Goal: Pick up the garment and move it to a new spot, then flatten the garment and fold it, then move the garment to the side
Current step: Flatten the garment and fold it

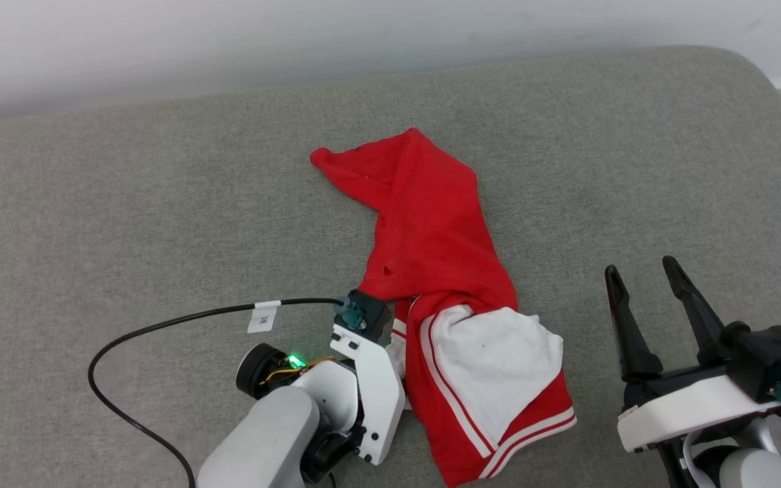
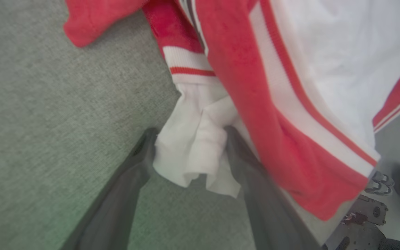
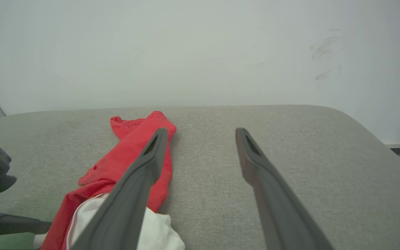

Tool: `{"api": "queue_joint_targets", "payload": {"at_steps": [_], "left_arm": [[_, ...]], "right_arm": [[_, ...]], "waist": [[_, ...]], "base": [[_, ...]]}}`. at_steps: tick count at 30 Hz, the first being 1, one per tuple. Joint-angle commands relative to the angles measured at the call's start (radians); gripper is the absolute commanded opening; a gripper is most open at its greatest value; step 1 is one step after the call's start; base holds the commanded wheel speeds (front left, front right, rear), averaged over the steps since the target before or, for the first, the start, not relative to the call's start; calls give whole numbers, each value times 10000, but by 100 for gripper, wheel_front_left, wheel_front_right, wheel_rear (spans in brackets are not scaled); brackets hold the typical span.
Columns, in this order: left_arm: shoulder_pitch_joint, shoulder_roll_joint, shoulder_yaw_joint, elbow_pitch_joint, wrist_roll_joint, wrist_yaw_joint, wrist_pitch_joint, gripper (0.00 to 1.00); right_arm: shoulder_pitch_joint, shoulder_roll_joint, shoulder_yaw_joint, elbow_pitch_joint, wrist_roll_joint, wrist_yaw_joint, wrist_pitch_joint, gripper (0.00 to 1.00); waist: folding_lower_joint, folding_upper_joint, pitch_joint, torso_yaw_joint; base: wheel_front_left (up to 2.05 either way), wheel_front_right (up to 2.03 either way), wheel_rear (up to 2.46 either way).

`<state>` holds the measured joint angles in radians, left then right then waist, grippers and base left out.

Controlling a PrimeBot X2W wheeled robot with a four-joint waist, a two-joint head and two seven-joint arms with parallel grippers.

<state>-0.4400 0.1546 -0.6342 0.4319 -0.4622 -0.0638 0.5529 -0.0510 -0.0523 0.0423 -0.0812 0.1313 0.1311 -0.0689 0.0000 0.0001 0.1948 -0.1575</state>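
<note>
The left gripper (image 2: pixel 190 133) is spread wide, its fingers (image 2: pixel 141 156) straddling a bunched white sleeve (image 2: pixel 193 114) of the garment (image 1: pixel 431 230) and touching it on both sides. The garment lies crumpled on the grey cushion (image 1: pixel 160 190). To its right, well apart from it, the right gripper (image 1: pixel 640 268) hovers, also spread wide and empty.

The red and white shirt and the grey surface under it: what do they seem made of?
The crumpled red shirt with white sleeves looks like thin, soft, matte fabric: it folds and drapes limply. The grey padded surface is probably woven upholstery cloth, matte, with visible weave.
</note>
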Motion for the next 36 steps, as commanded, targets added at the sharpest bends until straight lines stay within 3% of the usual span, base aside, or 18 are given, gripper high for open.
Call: {"api": "queue_joint_targets", "payload": {"at_steps": [1,2,3,4,10,11,18,22,25,26,27,28,29,36], "left_arm": [[323,21,-190,439,-115,-82,327,100],[358,4,-231,519,-169,-113,439,45],[382,6,-252,559,-219,-136,503,20],[402,35,-262,571,-256,-175,548,0],[-18,502,138,-500,57,51,-498,0],[-11,857,316,-1342,223,230,-737,0],[1188,1910,1224,-3365,-42,1170,-636,0],[2630,2224,1943,-3618,-657,1922,-585,0],[3507,2222,2259,-3335,-1072,2221,-731,0],[3682,2147,2316,-3258,-1200,2241,-788,17],[3804,2088,2358,-3186,-1281,2258,-885,40],[3888,2069,2380,-3106,-1313,2256,-961,83],[3926,2032,2399,-3035,-1341,2266,-1050,100],[3543,1945,2666,-3046,-784,2485,-2605,100]], "right_arm": [[-96,21,19,55,9,-7,-55,100],[-97,23,32,107,46,-7,-59,100],[-94,25,26,147,68,-7,-56,100],[-82,26,9,198,79,-7,-72,100],[100,30,-158,410,229,-7,29,100],[219,28,-285,427,266,-7,116,100],[474,28,-473,328,250,-7,384,100],[570,25,-460,309,273,-7,527,100],[597,25,-474,281,293,-7,603,100],[611,26,-501,268,287,-7,623,100],[632,26,-527,257,274,-7,645,100],[650,26,-548,251,251,-7,658,100],[669,26,-566,250,231,-7,680,100],[808,26,-568,266,149,-7,961,100]], "waist": [[0,-1,61,-106],[0,-1,52,-128],[0,-1,32,-138],[0,-1,-14,-129],[0,-1,-378,245],[0,-1,-601,555],[0,-1,-957,1167],[0,-1,-1009,1307],[0,-1,-995,1373],[0,-1,-986,1395],[0,-1,-991,1429],[0,-1,-1005,1456],[0,-1,-1033,1487],[0,-1,-1482,1592]], "base": [[0,0,0],[0,0,0],[0,0,0],[0,0,0],[0,0,0],[0,0,0],[0,0,0],[0,0,0],[0,0,0],[0,0,0],[0,0,0],[0,0,0],[0,0,0],[0,0,0]]}}
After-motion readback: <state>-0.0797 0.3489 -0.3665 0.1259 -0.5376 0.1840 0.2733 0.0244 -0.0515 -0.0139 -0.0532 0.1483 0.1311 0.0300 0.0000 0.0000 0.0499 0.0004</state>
